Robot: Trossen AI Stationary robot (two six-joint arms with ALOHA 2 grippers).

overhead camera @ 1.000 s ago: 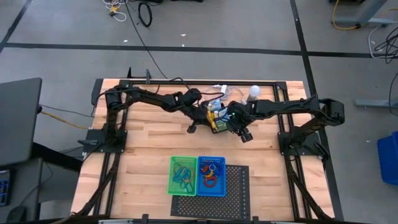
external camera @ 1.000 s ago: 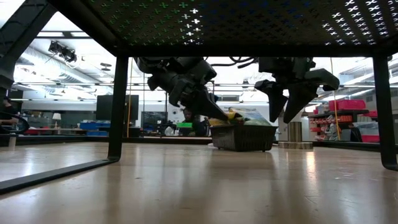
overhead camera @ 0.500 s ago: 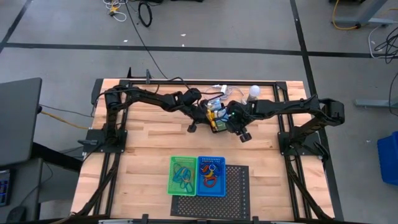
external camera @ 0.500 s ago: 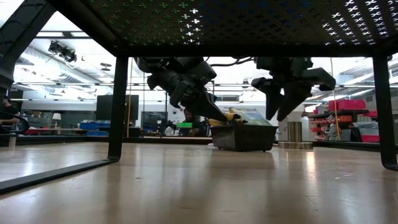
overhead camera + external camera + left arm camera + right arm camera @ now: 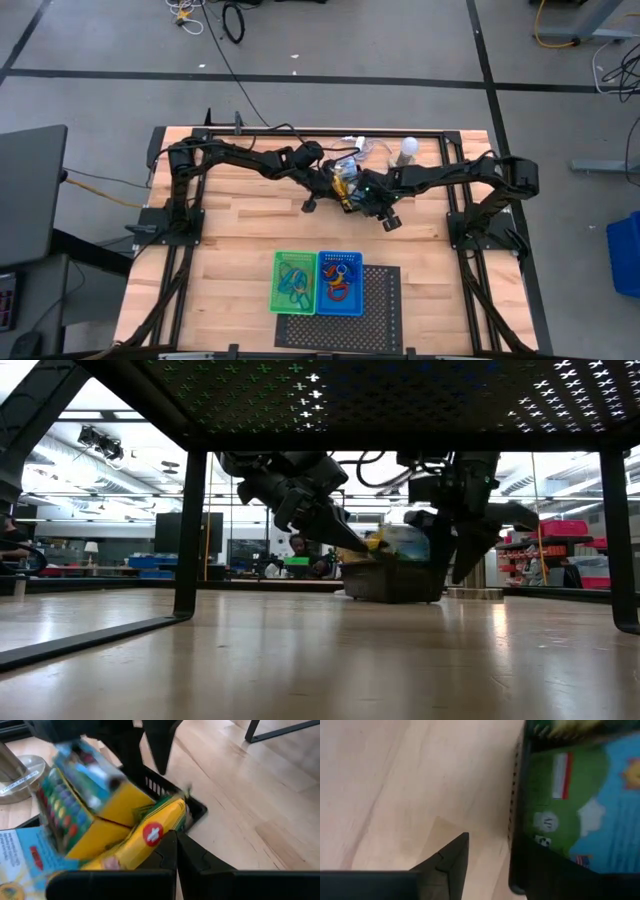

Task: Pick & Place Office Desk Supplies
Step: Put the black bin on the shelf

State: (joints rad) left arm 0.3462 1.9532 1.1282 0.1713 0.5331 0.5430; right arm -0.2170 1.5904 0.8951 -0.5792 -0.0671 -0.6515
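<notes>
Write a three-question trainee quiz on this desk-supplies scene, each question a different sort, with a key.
1. True or false: the left gripper is shut, at the black tray.
2. Multiple choice: which tray sits directly beside the green tray in the high view? A) blue tray B) black tray C) none
3. Fill in: the right gripper straddles the black tray's ____.

Key: 1 true; 2 A; 3 wall (one finger outside over the table, the other inside).
</notes>
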